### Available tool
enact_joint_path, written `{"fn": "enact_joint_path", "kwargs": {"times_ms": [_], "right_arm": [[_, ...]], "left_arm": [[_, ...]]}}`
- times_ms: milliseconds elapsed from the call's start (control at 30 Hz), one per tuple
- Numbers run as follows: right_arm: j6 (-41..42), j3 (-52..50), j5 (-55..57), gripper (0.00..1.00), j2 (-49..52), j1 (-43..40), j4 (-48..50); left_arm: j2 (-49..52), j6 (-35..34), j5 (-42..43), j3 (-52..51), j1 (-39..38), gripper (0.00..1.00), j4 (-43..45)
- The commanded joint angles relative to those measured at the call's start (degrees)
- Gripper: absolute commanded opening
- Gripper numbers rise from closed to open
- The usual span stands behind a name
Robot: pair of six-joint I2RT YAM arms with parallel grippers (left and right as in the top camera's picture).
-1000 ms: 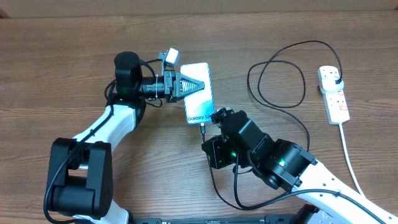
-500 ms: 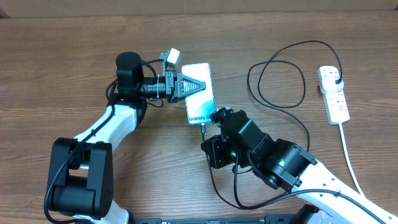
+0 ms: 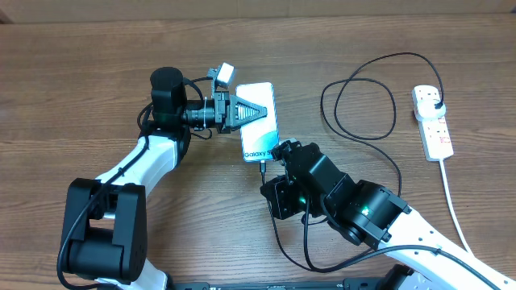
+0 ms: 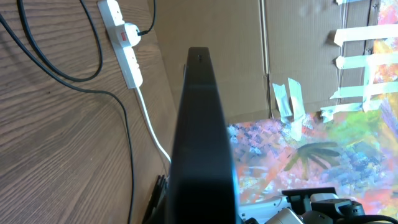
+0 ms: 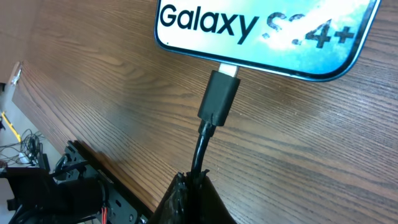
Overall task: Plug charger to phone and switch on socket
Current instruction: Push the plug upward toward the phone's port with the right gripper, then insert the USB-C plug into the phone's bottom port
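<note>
Across the last second almost nothing is altered. The left arm is nudged a shade toward the phone, and everything else is found where it was. This is read as a held pose: the insertion is being finished or checked, not started.

The phone is held screen-up above the tabletop, and its left edge is clamped by the closed left tool, so it is braced against a push. The charger is pinched by the closed right tool on the cable just behind the connector.

The connector is pressed to the middle of the phone's bottom edge. A sliver of bright metal is still seen between its black body and the phone, so it is judged to be not fully seated, or only just.

The socket is lying well apart from both tools, at the right side of the tabletop. The charger's plug is already set in its far end. Whether the switch is on cannot be told, and that step is taken as not yet done.
</note>
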Motion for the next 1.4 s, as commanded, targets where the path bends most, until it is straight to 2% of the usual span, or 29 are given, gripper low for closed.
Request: {"fn": "enact_joint_path", "kwargs": {"times_ms": [0,733,1133,1367], "right_arm": [[-0.85,0.07,3.15,0.04,0.09,0.11,2.05],[-0.85,0.07,7.91,0.05,0.09,0.11,5.27],[-0.83,0.07,9.46,0.21,0.09,0.11,5.25],[-0.85,0.13,6.91,0.24,-0.17,0.11,5.2]], "left_arm": [[-0.26,-0.39,4.0,1.57,-0.5,0.04,0.26],[-0.26,0.07,8.0,1.57,-0.52,0.04,0.28],[-0.26,0.24,5.99,1.57,-0.52,0.04,0.28],[-0.26,3.58,4.15,1.57,-0.52,0.04,0.28]]}}
